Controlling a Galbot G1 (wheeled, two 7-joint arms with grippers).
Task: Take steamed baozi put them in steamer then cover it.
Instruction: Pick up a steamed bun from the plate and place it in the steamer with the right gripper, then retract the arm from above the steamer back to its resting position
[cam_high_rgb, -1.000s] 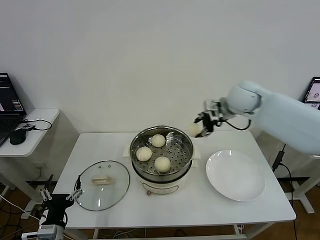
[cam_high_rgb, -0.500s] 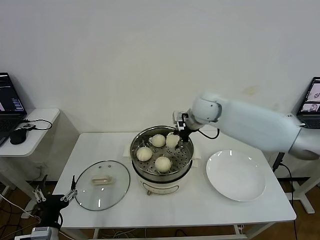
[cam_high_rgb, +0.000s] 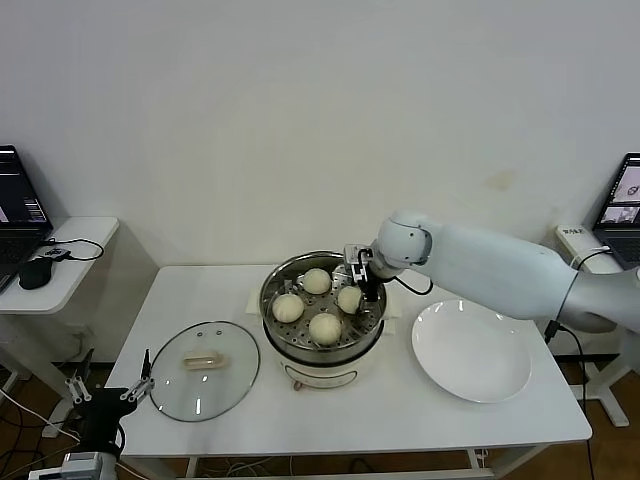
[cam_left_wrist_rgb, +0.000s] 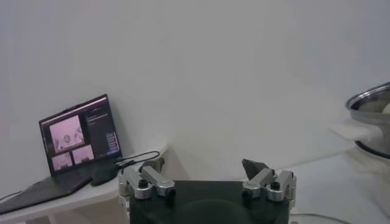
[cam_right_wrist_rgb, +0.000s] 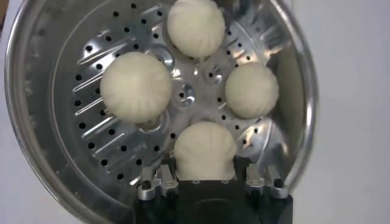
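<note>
head cam sits high, looks fwd and down over the whole white table (cam_high_rgb: 350, 420), back wall behind; wide and far. it takes in the steamer (cam_high_rgb: 323, 305) mid-table, glass lid (cam_high_rgb: 205, 370) and plate (cam_high_rgb: 471, 350) either side.

left wrist cam is low by the table's left edge, faces roughly level across the room to a laptop (cam_left_wrist_rgb: 76, 146) on a side desk; left gripper (cam_left_wrist_rgb: 207, 182) fills its foreground, steamer rim (cam_left_wrist_rgb: 372, 106) at frame edge.

right wrist cam looks straight down into the steamer (cam_right_wrist_rgb: 55, 152), v close, right gripper (cam_right_wrist_rgb: 204, 179) in foreground.

all three share the steamer; head and right wrist share the four baozi (cam_right_wrist_rgb: 135, 84).
</note>
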